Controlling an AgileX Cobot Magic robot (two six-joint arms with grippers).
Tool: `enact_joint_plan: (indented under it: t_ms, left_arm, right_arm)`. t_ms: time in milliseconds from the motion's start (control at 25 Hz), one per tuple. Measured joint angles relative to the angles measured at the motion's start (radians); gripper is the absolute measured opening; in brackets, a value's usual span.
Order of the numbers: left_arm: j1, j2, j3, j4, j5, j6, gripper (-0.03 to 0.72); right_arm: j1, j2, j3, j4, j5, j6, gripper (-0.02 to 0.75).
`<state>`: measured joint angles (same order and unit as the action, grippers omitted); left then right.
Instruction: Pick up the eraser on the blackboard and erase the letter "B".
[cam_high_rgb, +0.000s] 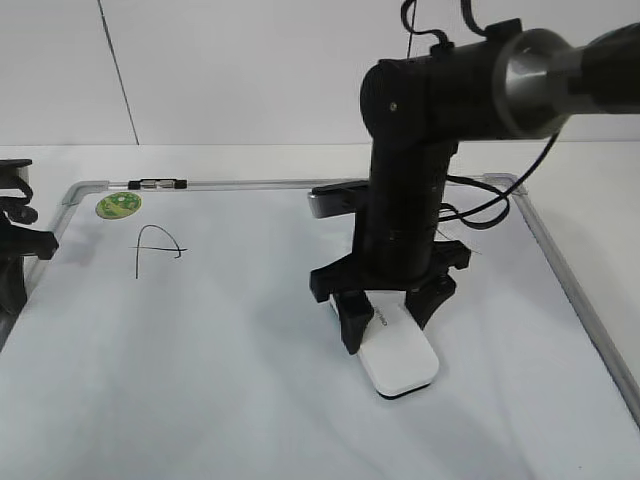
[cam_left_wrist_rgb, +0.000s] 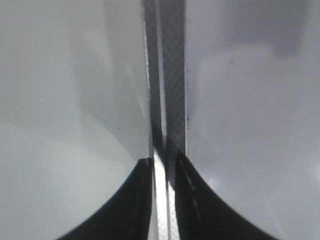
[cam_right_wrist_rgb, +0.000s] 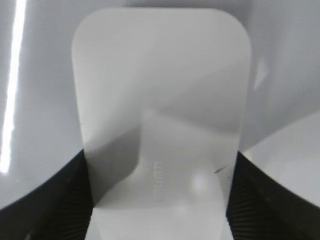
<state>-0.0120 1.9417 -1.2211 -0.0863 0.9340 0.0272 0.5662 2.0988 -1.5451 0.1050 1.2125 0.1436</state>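
The white eraser (cam_high_rgb: 400, 362) lies flat on the blackboard (cam_high_rgb: 200, 350), right of its middle. My right gripper (cam_high_rgb: 390, 330) reaches down over the eraser with one black finger on each long side, shut on it. In the right wrist view the eraser (cam_right_wrist_rgb: 160, 100) fills the frame between the two fingers of the right gripper (cam_right_wrist_rgb: 160, 200), grey lettering on top. The letter "B" is hidden, probably behind the right arm. My left gripper (cam_high_rgb: 15, 245) rests at the board's left edge, its fingers (cam_left_wrist_rgb: 162, 170) nearly together above the silver frame (cam_left_wrist_rgb: 167, 75).
A black letter "A" (cam_high_rgb: 155, 245) is at the board's upper left, below a round green sticker (cam_high_rgb: 118, 205). A black-and-silver marker (cam_high_rgb: 160, 184) lies on the top frame. The right arm (cam_high_rgb: 410, 180) stands tall over the board's middle right.
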Motion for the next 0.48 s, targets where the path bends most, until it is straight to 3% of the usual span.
enact_joint_plan:
  t_ms: [480]
  left_arm:
    - [0.000, 0.000, 0.000, -0.025, -0.002, 0.000, 0.130]
  right_arm:
    - [-0.172, -0.225, 0.336, -0.082, -0.137, 0.026, 0.538]
